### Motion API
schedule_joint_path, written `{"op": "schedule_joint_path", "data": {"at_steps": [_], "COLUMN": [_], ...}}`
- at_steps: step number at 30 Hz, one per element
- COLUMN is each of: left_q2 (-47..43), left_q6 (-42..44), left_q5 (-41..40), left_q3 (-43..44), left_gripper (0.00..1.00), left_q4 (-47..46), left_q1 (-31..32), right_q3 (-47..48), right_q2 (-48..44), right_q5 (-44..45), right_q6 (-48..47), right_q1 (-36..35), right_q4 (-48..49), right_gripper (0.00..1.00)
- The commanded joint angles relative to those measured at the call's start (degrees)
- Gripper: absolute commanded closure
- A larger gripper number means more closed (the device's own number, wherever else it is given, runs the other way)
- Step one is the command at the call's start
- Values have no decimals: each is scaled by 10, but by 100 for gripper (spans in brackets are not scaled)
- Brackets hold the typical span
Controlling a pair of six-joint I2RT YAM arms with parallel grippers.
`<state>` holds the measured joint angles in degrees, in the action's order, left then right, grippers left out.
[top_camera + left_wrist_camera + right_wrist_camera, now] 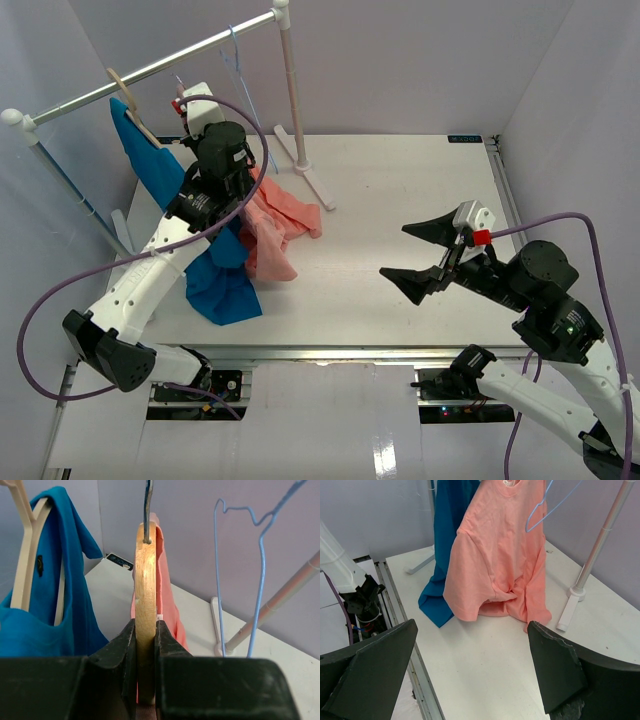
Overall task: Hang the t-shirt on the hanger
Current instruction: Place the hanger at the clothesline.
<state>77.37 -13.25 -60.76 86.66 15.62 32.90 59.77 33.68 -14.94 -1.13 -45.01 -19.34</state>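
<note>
Left gripper [145, 630]: jaws nearly closed, pinching the wooden hanger [145, 595] edge-on across its lower part, centre of the left wrist frame. Its metal hook [148, 505] runs up out of the top edge.

T-shirt [495, 560]: salmon, hanging upper centre in the right wrist view with the neckline at the top edge. The lower hem is bunched on the white table [485, 680]. In the left wrist view the fabric lies against the hanger's right face. Overhead, it sits centre-left, just right of the left arm.

Blue shirt [445, 540]: on a tan hanger [25, 565], left of the t-shirt and touching it.

Pale-blue wire hanger [260, 555]: bare, right of the t-shirt, hanging from the rack rail [150, 70].

Right gripper [395, 250]: jaws spread wide with nothing between them, over the table centre-right and well apart from the garments.
</note>
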Motion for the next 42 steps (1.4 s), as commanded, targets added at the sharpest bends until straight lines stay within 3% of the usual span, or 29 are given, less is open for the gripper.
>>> {"op": "schedule_joint_path", "data": {"at_steps": [1,10,21,34,35,36,38,40,42], "left_q2": [-1,1,32,33,28,21,1,-16,-37], "left_q6": [20,80,15,-16,-22,-26,-27,-35,-32], "left_q5": [20,50,102,184,197,215,263,303,397], "left_q3": [41,53,65,13,8,3,-11,-18,-26], "left_gripper": [100,100,100,97,92,77,36,7,2], "left_q4": [-43,-92,-44,-55,-53,-52,-49,-42,-33], "left_q1": [-28,-50,-108,-158,-158,-158,-158,-158,-158], "right_q3": [5,-14,-22,-33,-33,-34,-37,-39,-40], "right_q2": [4,-1,-22,-29,-29,-29,-29,-28,-23], "right_q5": [-1,-7,-12,-18,-18,-18,-18,-19,-23], "right_q6": [7,7,7,7,7,7,7,7,7], "right_q1": [-2,-2,-2,-2,-2,-2,-2,-2,-2], "right_q4": [24,38,39,44,44,44,46,48,48], "right_gripper": [3,3,3,3,3,3,3,3,3]}}
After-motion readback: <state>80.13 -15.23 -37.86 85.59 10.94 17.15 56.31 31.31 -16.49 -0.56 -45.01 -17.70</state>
